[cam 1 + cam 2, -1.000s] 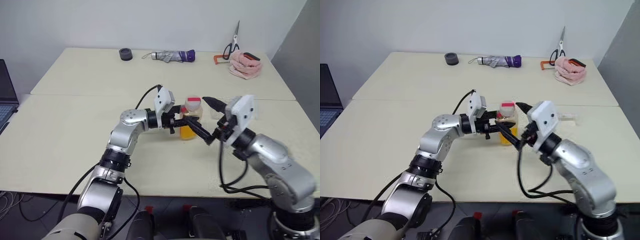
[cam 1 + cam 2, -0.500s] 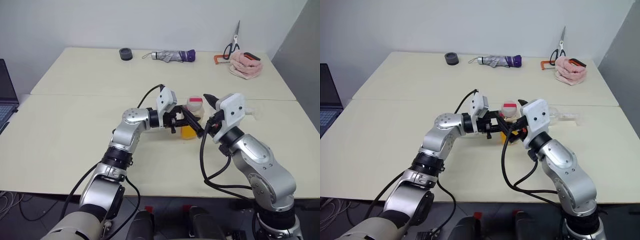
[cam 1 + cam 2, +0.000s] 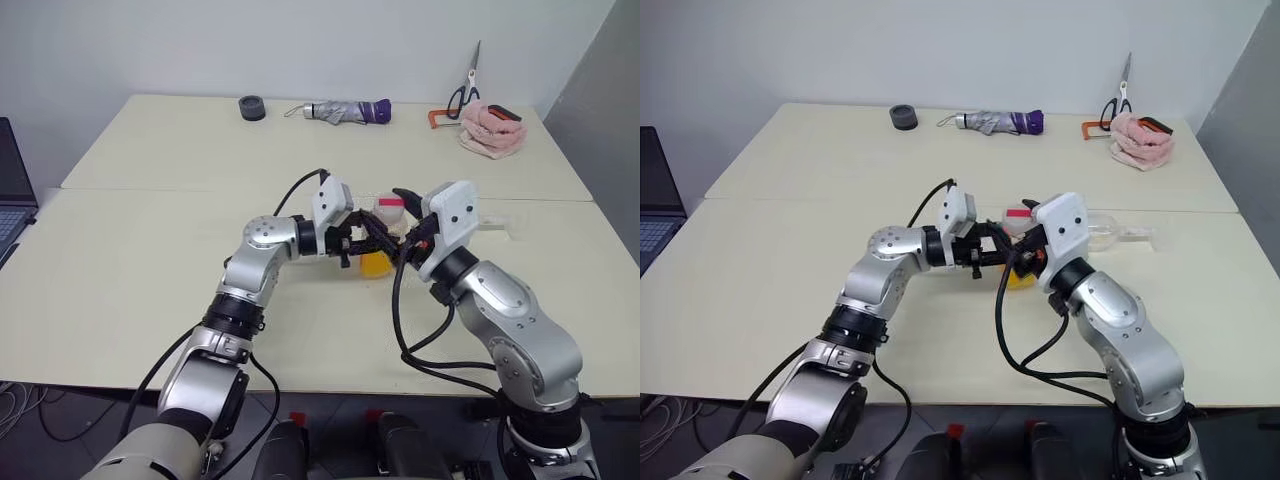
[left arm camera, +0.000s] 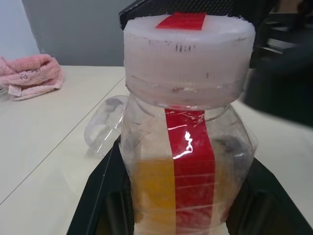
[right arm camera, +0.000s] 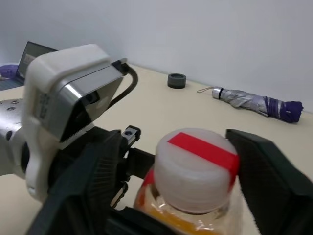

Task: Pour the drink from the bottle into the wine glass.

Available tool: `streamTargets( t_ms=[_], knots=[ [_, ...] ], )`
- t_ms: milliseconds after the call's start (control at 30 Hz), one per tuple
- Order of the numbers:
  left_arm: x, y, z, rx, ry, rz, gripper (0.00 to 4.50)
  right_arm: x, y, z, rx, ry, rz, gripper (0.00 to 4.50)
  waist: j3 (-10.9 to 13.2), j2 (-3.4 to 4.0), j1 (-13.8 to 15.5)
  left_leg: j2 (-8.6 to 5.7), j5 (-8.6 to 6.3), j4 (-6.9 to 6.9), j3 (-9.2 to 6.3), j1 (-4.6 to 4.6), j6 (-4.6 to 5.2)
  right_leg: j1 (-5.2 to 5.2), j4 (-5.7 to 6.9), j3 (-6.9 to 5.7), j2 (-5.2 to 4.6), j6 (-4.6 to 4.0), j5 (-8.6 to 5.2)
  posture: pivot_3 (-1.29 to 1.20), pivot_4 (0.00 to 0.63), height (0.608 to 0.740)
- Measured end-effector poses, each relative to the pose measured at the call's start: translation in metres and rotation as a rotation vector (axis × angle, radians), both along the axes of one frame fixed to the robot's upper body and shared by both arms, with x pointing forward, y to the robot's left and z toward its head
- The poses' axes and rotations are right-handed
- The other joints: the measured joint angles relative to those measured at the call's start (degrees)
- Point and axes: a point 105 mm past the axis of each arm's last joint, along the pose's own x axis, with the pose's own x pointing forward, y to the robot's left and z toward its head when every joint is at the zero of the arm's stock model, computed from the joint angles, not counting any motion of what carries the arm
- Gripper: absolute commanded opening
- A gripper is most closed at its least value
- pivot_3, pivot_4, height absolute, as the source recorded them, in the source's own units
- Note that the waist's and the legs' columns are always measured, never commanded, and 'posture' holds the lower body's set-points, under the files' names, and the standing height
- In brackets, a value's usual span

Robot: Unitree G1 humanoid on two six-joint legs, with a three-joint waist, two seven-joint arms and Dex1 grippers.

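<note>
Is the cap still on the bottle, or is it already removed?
Still on. The red-and-white cap sits on the bottle, between the right gripper's fingers.

Both arms: brushed silver, rounded segments joined by black ribbed collars. Upper arms bulkier, grey-beige at the shoulder end.

Each wrist carries a white boxy housing with rounded corners; in the right wrist view the left one shows a dark recessed face and a silver side panel.

Left gripper: two black fingers, flat and wedge-shaped, faint grid texture on the inner faces; small black bracket with a screw head behind them.

Right gripper: same black tapered fingers, pointed tips.

Cables: a thin black lead arcs over the left wrist housing; thicker black loops hang under the right forearm and beside the left elbow.
</note>
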Motion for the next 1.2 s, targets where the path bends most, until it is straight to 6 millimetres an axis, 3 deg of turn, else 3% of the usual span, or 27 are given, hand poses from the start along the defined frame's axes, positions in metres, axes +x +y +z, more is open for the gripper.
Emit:
streamTargets(
  t_ms=[67, 100, 400, 700, 833, 1067, 1100, 1200],
  knots=[
    [0.000, 0.000, 0.000, 0.002, -0.002, -0.004, 1.80, 0.001, -0.001, 0.000, 0.004, 0.004, -0.004, 1.95, 0.00, 0.00, 0.01, 0.00, 0.00, 0.00, 0.00, 0.00, 0.00, 0.00, 0.00, 0.00, 0.00, 0.00, 0.00, 0.00, 0.150, 0.740],
    [0.000, 0.000, 0.000, 0.002, -0.002, -0.004, 1.80, 0.001, -0.001, 0.000, 0.007, 0.005, -0.004, 1.84, 0.00, 0.00, 0.01, 0.00, 0.00, 0.00, 0.00, 0.00, 0.00, 0.00, 0.00, 0.00, 0.00, 0.00, 0.00, 0.00, 0.150, 0.740],
    [-0.001, 0.001, -0.001, 0.004, 0.001, -0.007, 1.80, 0.002, -0.001, -0.002, 0.001, 0.002, 0.035, 1.84, 0.00, 0.00, 0.00, -0.01, 0.00, 0.00, 0.00, 0.00, 0.00, 0.00, 0.00, 0.00, 0.00, 0.00, 0.00, 0.00, 0.150, 0.740],
    [-0.014, 0.008, 0.004, 0.039, 0.034, -0.109, 1.79, 0.009, -0.015, 0.009, -0.197, 0.009, 0.493, 1.84, 0.02, 0.03, -0.12, 0.05, -0.01, -0.03, -0.01, 0.04, 0.03, 0.01, -0.03, -0.03, 0.09, -0.02, -0.01, 0.00, 0.150, 0.740],
    [-0.014, 0.007, 0.007, 0.045, 0.031, -0.117, 1.79, 0.015, -0.019, 0.013, -0.200, 0.041, 0.587, 1.84, 0.02, 0.03, 0.00, 0.06, -0.01, -0.03, -0.01, 0.01, 0.03, 0.01, -0.05, -0.03, 0.08, -0.05, -0.01, 0.00, 0.150, 0.740],
    [-0.011, 0.005, 0.013, 0.038, 0.010, -0.108, 1.79, 0.016, -0.038, 0.002, -0.169, 0.071, 0.469, 4.30, 0.02, 0.03, 0.18, -0.02, -0.01, -0.03, 0.00, -0.06, 0.03, 0.00, -0.08, -0.02, -0.08, -0.04, -0.01, 0.00, 0.150, 0.740],
    [-0.010, 0.005, 0.013, 0.035, 0.011, -0.105, 1.79, 0.013, -0.042, 0.003, -0.159, 0.060, 0.429, 4.50, 0.03, 0.03, 0.20, -0.02, -0.01, -0.04, -0.01, -0.07, 0.02, 0.00, -0.09, -0.02, -0.09, -0.04, -0.01, 0.00, 0.150, 0.740],
    [-0.009, 0.004, 0.012, 0.029, 0.016, -0.094, 1.79, -0.004, -0.045, 0.012, -0.131, 0.016, 0.378, 4.50, 0.03, 0.04, 0.19, -0.01, -0.01, -0.04, -0.03, -0.06, 0.02, 0.00, -0.09, -0.03, -0.08, -0.04, -0.01, 0.00, 0.150, 0.740]
  ],
)
